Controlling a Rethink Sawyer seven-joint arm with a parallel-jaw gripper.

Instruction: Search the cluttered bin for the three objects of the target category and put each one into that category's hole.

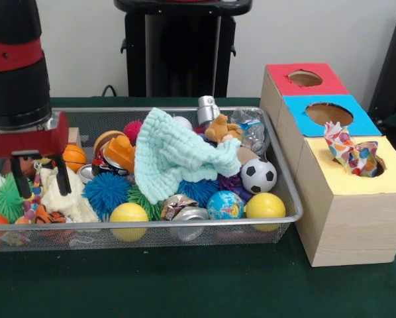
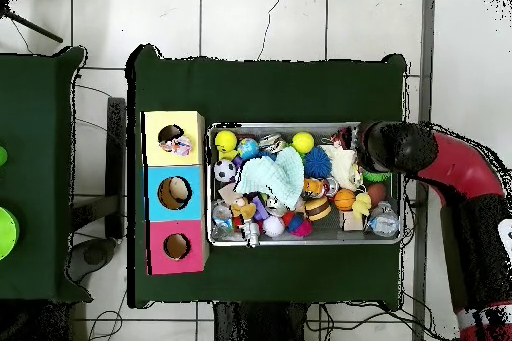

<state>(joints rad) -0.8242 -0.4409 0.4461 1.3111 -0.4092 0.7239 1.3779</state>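
Gripper (image 1: pixel 40 173) over the bin's (image 1: pixel 287 189) left end, fingers spread, holding nothing. The cream plush toy (image 1: pixel 60 196) lies just below and between the fingertips. A crumpled patterned wrapper (image 1: pixel 350 150) sits in the yellow box's hole (image 1: pixel 377 165).

Mint cloth (image 1: pixel 178 154), black-and-white ball (image 1: pixel 258 175)

A green-covered table (image 1: pixel 185 291) carries two things directly — a wire mesh bin (image 1: pixel 287 192) heaped with toys, and, touching its side, a row of three wooden boxes (image 1: pixel 344 218) topped red, blue and yellow. The boxes lie at the bin's end away from the gripper's fingers (image 1: pixel 18 177), which hang over the bin's other end.
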